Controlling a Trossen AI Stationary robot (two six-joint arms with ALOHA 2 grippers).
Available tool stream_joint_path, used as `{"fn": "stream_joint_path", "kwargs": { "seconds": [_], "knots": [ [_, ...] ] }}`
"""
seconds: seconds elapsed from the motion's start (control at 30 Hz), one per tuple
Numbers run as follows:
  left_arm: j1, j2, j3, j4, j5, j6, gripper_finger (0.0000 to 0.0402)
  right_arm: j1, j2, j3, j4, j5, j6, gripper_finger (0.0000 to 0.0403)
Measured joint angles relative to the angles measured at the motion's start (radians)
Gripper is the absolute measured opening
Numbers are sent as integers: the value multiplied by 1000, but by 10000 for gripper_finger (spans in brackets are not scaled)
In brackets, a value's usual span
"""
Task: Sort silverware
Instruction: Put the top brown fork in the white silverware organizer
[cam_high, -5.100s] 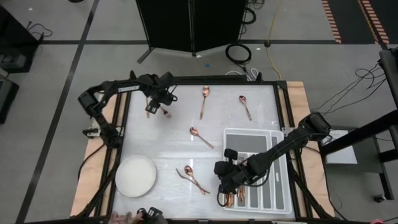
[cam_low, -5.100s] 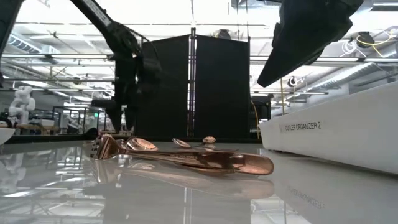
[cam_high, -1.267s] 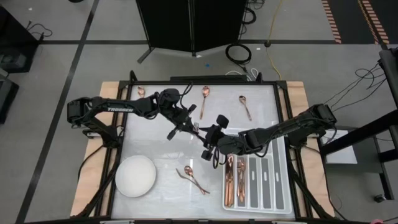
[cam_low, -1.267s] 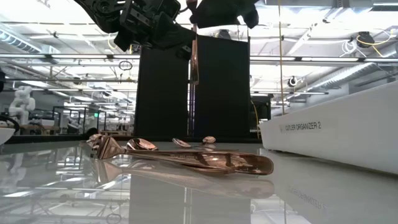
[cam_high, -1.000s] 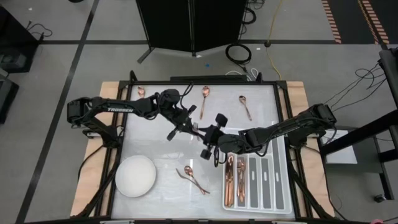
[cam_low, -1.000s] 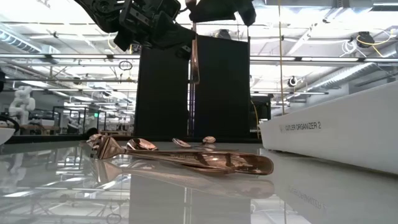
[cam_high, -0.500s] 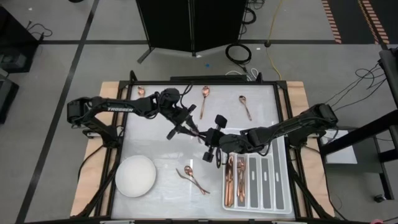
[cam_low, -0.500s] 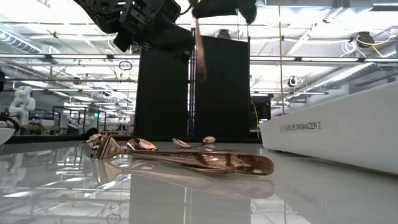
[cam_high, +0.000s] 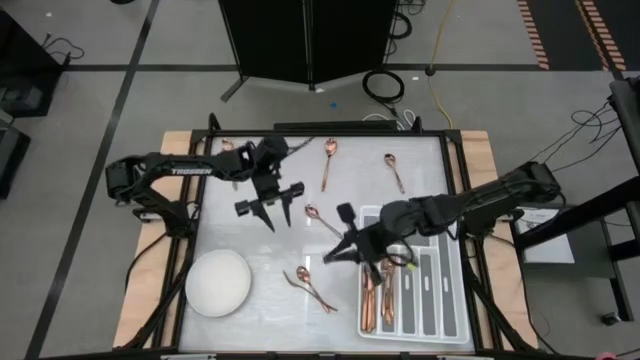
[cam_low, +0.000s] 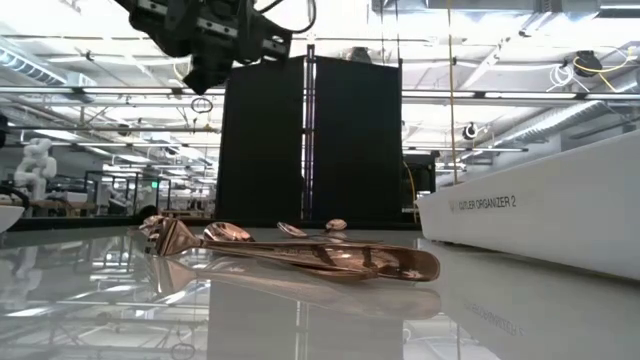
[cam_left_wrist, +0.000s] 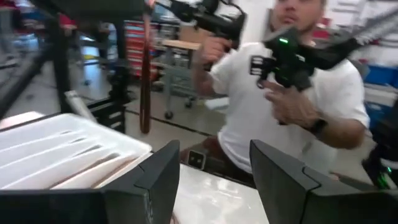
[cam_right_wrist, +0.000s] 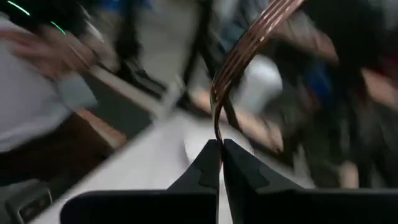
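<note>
My right gripper (cam_high: 340, 250) (cam_right_wrist: 220, 144) hovers at the grey divided tray's (cam_high: 452, 318) left edge, shut on a slim copper piece of silverware (cam_right_wrist: 249, 43). In the left wrist view this piece (cam_left_wrist: 145, 81) hangs upright over the tray (cam_left_wrist: 56, 149). My left gripper (cam_high: 272, 212) (cam_left_wrist: 214, 180) is open above the table's middle, left of the tray, and touches nothing. Copper pieces (cam_high: 370, 295) lie in the tray's left compartments. Single spoons (cam_high: 322, 220) (cam_high: 328, 160) (cam_high: 394, 172) (cam_high: 226, 147) and a crossed pair (cam_high: 310, 285) (cam_low: 300, 255) lie flat on the white tabletop. My right gripper pinches the copper piece between its two fingers (cam_right_wrist: 239, 165), at one end (cam_right_wrist: 216, 127) of it. The piece is lifted clear of the table and tray. What kind of piece it is, I cannot tell.
A white round bowl (cam_high: 218, 283) sits at the table's near left corner. The tray's side wall (cam_low: 540, 210) fills the right of the low view. A person in a white shirt (cam_left_wrist: 280, 93) stands at the table's near side holding a dark device. Black panels (cam_low: 310, 140) stand behind the far edge.
Both grippers met at the copper piece above the table's middle. My left gripper has let go, opened, turned and drawn back toward the table's left. My right gripper has carried the piece toward the tray, out of the low view.
</note>
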Motion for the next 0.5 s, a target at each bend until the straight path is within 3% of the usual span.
{"fn": "stream_joint_path", "kwargs": {
  "seconds": [0.1,0.2,0.33,0.43,0.5],
  "knots": [
    [-78,44,0,63,2,5,193,-41,14,0,100,-142,-92,0],
    [-151,74,-1,151,-34,-71,193,-86,18,0,121,-194,-102,0],
    [-193,80,-1,209,-118,-187,193,-120,17,0,129,-194,-3,0],
    [-156,57,-1,170,-285,-277,193,-114,17,0,99,-168,148,0],
    [-112,33,-1,106,-389,-296,193,-99,16,0,25,-97,251,0]
  ]
}}
